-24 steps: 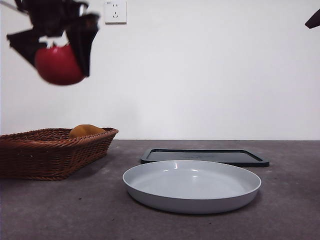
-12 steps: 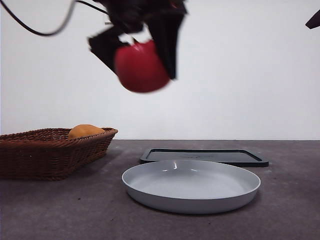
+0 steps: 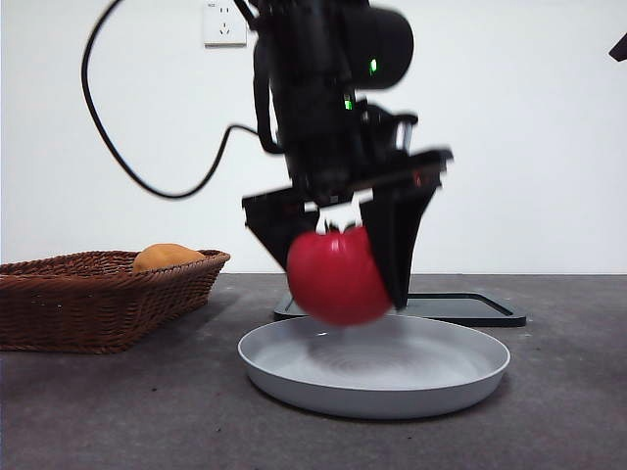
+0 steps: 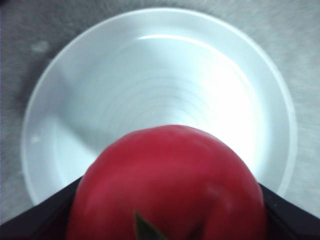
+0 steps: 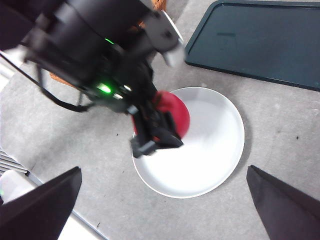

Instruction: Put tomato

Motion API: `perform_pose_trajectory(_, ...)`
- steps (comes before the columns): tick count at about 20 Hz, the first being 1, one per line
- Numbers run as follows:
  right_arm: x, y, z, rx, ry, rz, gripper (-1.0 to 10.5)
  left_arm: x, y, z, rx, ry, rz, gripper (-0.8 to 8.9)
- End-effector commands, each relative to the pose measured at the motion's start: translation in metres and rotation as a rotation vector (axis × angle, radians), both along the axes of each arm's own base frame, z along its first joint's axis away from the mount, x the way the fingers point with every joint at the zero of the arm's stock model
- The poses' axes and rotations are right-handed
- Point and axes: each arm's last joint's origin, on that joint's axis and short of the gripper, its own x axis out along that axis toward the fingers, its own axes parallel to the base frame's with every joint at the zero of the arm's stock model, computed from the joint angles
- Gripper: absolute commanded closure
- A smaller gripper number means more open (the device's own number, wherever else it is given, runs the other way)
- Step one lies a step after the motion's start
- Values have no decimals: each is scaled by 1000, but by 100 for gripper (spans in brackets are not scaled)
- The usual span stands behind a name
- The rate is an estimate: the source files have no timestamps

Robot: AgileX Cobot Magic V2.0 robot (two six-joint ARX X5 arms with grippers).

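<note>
My left gripper (image 3: 338, 284) is shut on the glossy red tomato (image 3: 336, 276) and holds it just above the grey plate (image 3: 460, 377). In the left wrist view the tomato (image 4: 167, 187) fills the space between the jaws, with the plate (image 4: 155, 85) right under it. The right wrist view shows the left arm over the plate (image 5: 215, 150) with the tomato (image 5: 175, 112) in its jaws. My right gripper (image 5: 162, 210) is open and empty, high above the table, its jaws wide apart; it shows only as a black tip (image 3: 618, 47) in the front view.
A wicker basket (image 3: 98, 294) at the left holds an orange-yellow fruit (image 3: 167, 257). A dark flat tray (image 3: 470, 306) lies behind the plate; it also shows in the right wrist view (image 5: 260, 42). A cable (image 3: 127, 166) hangs from the left arm.
My left gripper has carried the tomato rightwards from over the basket and down to just above the plate. The right arm has not moved.
</note>
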Motion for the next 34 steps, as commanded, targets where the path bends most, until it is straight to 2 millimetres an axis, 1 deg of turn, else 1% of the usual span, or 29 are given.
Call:
perform_pose_trajectory(1,0,1,7,15,-15,0,349,2,-10,-14,12,13,-13,506)
perform_pose_trajectory(4,0,1,7,15,-15,0,349,6,-14,-20,-7,-4,-13,506)
perform_pose_trajectory(12,0,1,7,15,-16,-1,349,9,-18,-20,-37,-31,-18,506)
perform_pose_trajectory(17,0,1,7,15,-15,-1,349,9,-19,-20,-65,-20,-27,506)
perform_pose_trajectory(25,0,1,7,29,0,-10,349,10,-20,-26,-53,-14,-39,506)
perform_pose_trajectory(30,0,1,7,31,1,-8,349,10,-20,-39,-13,22,-44,506)
perform_pose_trajectory(34,0,1,7,38,6,-3,349,10,-21,-40,-13,22,-43,505)
